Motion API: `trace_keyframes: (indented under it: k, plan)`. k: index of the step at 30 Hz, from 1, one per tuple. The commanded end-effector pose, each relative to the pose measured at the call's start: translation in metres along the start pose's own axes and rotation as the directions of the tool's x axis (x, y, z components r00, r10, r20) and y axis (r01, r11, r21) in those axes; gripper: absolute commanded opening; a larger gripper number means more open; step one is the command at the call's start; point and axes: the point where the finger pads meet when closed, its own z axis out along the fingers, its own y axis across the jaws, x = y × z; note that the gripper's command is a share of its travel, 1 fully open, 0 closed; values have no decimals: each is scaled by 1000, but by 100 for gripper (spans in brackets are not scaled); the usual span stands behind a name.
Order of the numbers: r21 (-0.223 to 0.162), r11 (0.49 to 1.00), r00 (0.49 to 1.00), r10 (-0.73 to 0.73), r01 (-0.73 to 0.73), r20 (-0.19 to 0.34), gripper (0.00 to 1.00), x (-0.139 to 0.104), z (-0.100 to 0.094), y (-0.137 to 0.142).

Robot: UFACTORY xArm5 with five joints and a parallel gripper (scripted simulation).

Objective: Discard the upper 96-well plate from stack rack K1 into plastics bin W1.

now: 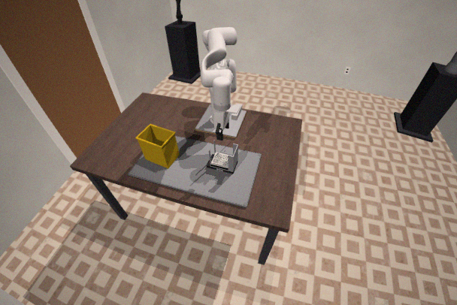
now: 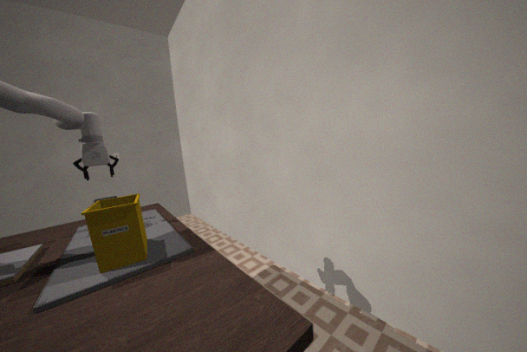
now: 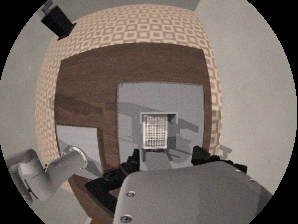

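The stack rack K1 [image 1: 225, 157] stands on the grey mat [image 1: 195, 170] at the middle of the table, with a white 96-well plate [image 1: 220, 160] showing on top. It also shows in the wrist view [image 3: 156, 129], straight ahead of the fingers. The lower plate is hidden. The yellow plastics bin W1 [image 1: 158, 145] stands upright at the mat's left end; it also shows in the exterior view [image 2: 115, 231]. My gripper [image 1: 219, 132] hangs open and empty above the table, behind the rack, and is seen wide open in the exterior view [image 2: 96, 166].
The arm's grey base plate [image 1: 221, 121] lies at the back of the table. Black pedestals stand on the floor at the back [image 1: 183, 50] and far right [image 1: 428, 101]. The table's near edge runs just in front of the mat.
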Motion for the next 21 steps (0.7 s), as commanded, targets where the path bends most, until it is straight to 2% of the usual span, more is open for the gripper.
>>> trace_keyframes:
  k: [1,21]
  plan:
    - [-4,1000,1000,0,0,-2,100,0,2,1]
    - [-3,1000,1000,0,0,-2,100,0,32,1]
